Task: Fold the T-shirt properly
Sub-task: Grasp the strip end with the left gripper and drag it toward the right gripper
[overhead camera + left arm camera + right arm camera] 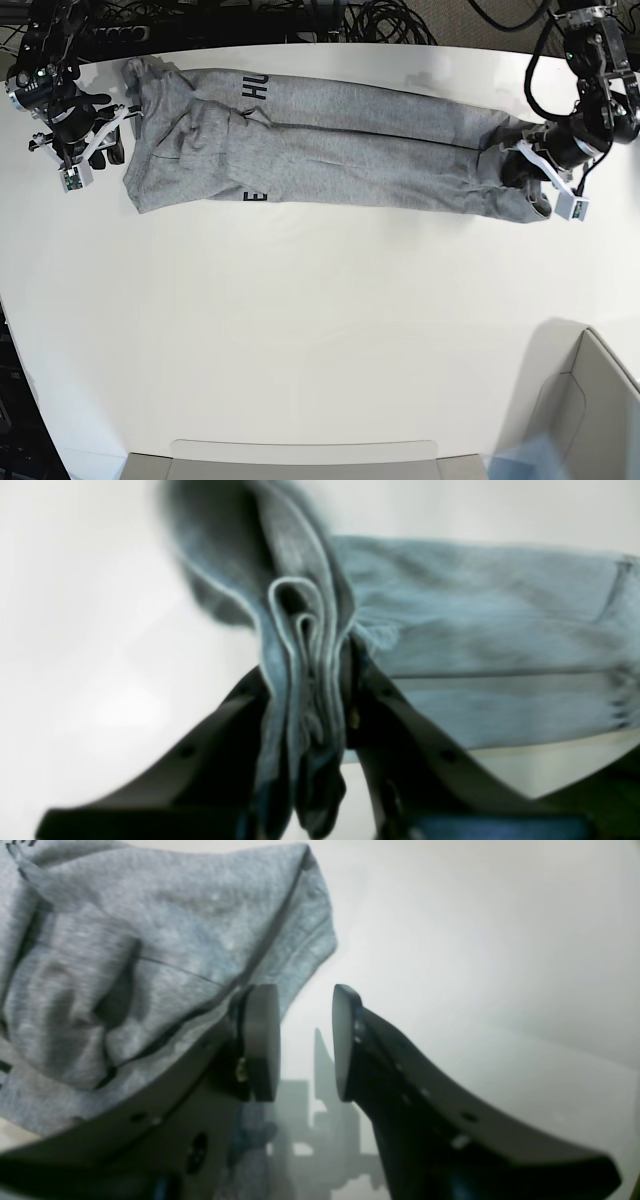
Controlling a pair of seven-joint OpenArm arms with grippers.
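The shirt [330, 150], soft, limp and light, lies in a long band across the table's [300, 330] far side, its bunched end pinched in the left gripper [310, 680], the right gripper [305, 1040] released beside the other end, where a doubled edge would grip best.

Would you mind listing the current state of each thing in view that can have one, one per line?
T-shirt: folded lengthwise into a long band, lying flat across the table, one end bunched and pinched.
Left gripper: shut on the T-shirt, several layers of fabric between its fingers.
Right gripper: open, empty gap between its pads, beside the T-shirt's other end.
Table: white, bearing the T-shirt near its far edge.
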